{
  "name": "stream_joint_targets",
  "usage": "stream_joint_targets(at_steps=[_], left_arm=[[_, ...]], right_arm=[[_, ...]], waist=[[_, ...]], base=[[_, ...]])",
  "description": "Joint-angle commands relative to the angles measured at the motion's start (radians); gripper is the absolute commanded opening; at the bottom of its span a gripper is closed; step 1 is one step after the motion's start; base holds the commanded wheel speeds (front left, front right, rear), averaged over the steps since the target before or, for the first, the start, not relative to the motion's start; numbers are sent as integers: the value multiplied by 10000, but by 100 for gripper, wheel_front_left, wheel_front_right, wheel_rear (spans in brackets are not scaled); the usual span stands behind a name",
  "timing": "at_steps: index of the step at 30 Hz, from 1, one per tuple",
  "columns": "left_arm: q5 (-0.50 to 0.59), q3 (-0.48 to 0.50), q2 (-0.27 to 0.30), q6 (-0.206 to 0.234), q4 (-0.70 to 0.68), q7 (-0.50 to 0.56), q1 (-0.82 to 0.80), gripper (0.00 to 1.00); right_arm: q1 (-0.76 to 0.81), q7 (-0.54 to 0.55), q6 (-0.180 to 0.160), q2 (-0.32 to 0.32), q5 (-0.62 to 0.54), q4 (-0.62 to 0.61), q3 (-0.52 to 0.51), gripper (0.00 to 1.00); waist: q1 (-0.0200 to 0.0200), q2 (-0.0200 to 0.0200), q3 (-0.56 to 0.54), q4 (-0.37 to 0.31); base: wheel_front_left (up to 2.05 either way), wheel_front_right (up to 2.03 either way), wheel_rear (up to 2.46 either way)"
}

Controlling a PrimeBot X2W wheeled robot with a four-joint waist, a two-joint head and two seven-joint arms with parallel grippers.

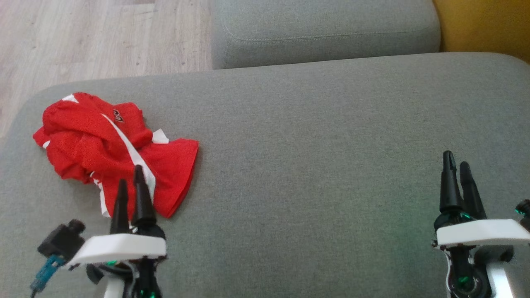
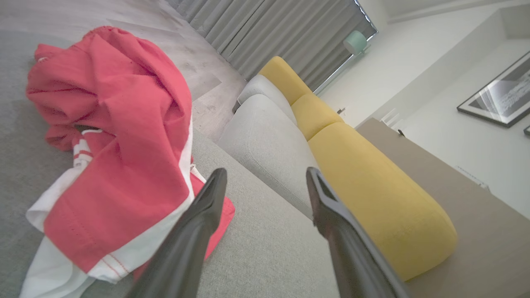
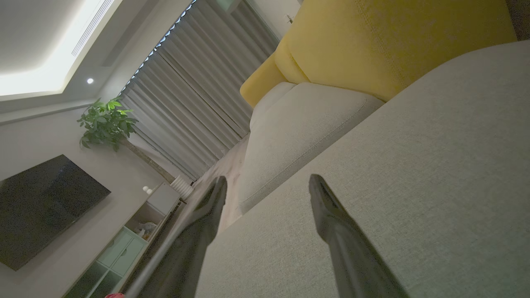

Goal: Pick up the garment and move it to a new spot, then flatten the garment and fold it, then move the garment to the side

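1. Both grippers, left gripper (image 1: 130,174) and right gripper (image 1: 456,158), are spread wide, holding nothing.
2. Red garment (image 1: 103,140) lies crumpled at the left end of the grey seat (image 1: 310,165).
3. My left gripper points over its near edge — it does not touch.
4. My right gripper is well apart from it.

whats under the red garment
The red garment lies crumpled on the grey cushion, which shows bare beside it. Whether anything else sits beneath its folds cannot be seen, because the cloth covers that spot.
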Motion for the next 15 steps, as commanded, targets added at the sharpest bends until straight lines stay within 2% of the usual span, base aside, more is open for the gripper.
stream_joint_targets(at_steps=[1, 7, 15], left_arm=[[453, -11, 86, 4, -323, -127, -564, 100], [1558, -391, 150, 98, -99, -274, -632, 100], [2957, -1064, 364, 558, 74, -509, -786, 100]], right_arm=[[-413, -137, -3, -94, -494, -486, 137, 100], [-403, -284, -3, -97, -1388, -502, 188, 100], [-394, -521, -3, -102, -2730, -514, 236, 100]], waist=[[0, 0, 5, -6], [0, 0, 30, -7], [0, 0, 42, 0]], base=[[0, 0, 0], [0, 0, 0], [0, 0, 0]])
